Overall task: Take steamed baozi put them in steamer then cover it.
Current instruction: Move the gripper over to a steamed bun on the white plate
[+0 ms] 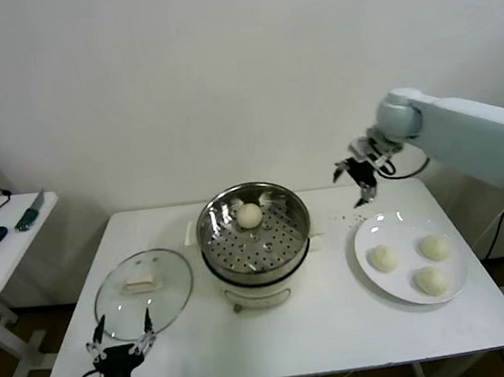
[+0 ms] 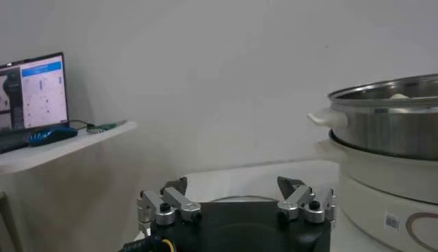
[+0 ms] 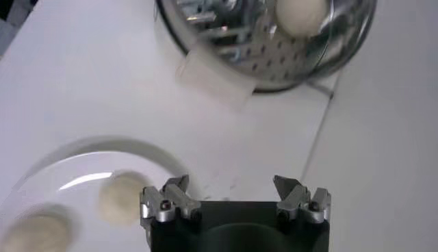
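Note:
The steel steamer on its white base stands mid-table with one baozi on its perforated tray. Three more baozi lie on a white plate to the right. My right gripper is open and empty, in the air between the steamer and the plate's far edge. In the right wrist view the steamer with its baozi and the plate's baozi show beyond the open gripper. My left gripper is open and empty, low at the table's front left by the glass lid.
A side table with a mouse and cables stands at far left; the left wrist view shows a laptop on it and the steamer's side. Bare tabletop lies in front of the steamer and plate.

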Robot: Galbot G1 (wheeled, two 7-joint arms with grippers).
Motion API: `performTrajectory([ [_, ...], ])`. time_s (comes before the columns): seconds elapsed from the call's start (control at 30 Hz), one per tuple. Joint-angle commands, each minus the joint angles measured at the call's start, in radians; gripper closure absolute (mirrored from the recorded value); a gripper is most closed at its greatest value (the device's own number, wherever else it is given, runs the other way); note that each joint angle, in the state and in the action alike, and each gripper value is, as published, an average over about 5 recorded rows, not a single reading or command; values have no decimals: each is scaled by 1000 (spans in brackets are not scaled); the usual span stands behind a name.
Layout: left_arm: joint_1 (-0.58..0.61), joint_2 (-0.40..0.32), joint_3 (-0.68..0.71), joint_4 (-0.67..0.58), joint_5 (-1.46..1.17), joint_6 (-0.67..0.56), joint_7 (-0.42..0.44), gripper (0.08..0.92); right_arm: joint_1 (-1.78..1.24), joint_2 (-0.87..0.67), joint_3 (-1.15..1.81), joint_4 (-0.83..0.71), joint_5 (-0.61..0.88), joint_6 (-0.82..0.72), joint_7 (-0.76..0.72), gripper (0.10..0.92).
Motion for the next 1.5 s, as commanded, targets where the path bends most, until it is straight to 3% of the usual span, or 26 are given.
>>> performTrajectory([
  [0.03,-11,23,1,-1,3,6,6,177,-178,-143,87,-8,1,-134,-1,203],
  [0.5,-28,32,-32,2,2,11,3,177,-439,-37,329,-153,-191,-63,1,203],
  [1.27,-29,25,-31,25,7,7,2,177,-443,73,357,-249,-217,-31,-11,206],
  [1.5,-31,23,-30,29,8,8,1,177,-435,79,343,-253,-214,-28,-32,276],
])
